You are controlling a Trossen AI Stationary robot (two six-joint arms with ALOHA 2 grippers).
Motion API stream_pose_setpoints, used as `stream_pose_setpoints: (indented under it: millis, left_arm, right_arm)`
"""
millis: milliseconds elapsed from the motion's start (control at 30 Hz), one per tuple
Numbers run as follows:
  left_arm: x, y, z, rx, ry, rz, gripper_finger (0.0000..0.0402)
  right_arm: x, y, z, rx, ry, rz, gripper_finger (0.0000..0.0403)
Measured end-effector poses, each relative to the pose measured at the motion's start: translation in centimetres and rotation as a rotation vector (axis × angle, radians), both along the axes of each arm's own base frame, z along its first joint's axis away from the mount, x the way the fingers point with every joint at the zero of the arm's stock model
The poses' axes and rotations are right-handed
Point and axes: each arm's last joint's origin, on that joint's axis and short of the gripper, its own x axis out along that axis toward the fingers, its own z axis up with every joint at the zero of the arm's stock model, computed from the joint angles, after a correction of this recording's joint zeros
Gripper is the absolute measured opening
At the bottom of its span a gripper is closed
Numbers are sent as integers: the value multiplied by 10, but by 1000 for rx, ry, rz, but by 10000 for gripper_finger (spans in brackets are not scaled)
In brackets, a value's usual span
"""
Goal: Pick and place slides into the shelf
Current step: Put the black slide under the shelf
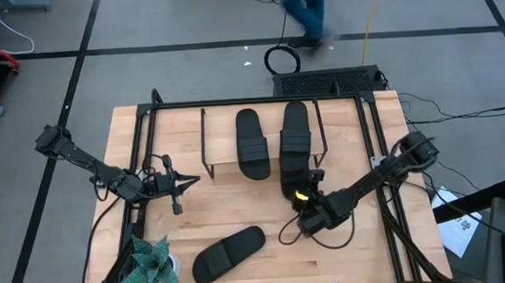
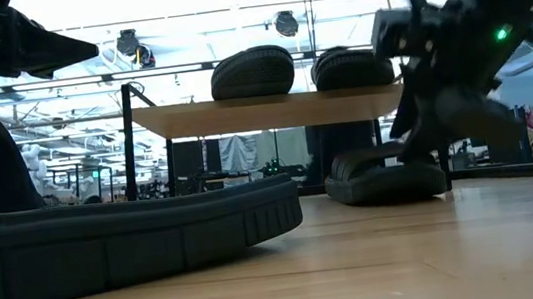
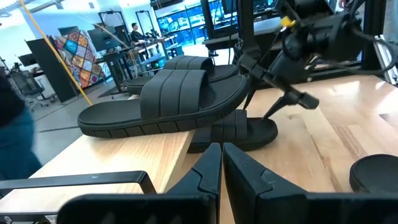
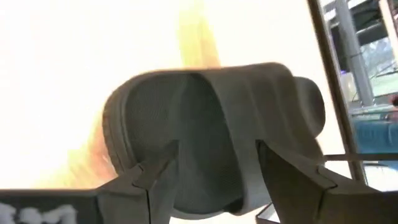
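High view: we count two slides (image 1: 253,143) atop the shelf (image 1: 223,163) at upper centre, a third (image 1: 287,181) under the part-open right gripper (image 1: 304,197) jaws below it, a fourth (image 1: 228,254) waiting on the desk (image 1: 239,208); left gripper (image 1: 175,188) jaws closed, empty.

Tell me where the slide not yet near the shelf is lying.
High view: the loose slide lies flat on the table's near edge, left of centre, beside the green plant, apart from both pincers.
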Motion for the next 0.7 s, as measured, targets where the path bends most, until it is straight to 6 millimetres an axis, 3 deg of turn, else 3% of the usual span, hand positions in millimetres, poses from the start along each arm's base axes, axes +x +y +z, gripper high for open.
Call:
stream_pose_setpoints:
  millis: [267, 500, 600, 700]
  left_arm:
    - [0, 0, 0, 0, 0, 0, 24]
    - [0, 0, 0, 19, 4, -1, 24]
    - [0, 0, 0, 23, 5, -2, 24]
    - [0, 0, 0, 23, 5, -2, 24]
  right_arm:
    - [-15, 18, 30, -7, -128, 80, 208]
    - [-42, 53, 68, 44, -227, 312, 205]
    - [-50, 67, 79, 101, -218, 462, 179]
    - [-55, 79, 87, 130, -190, 632, 126]
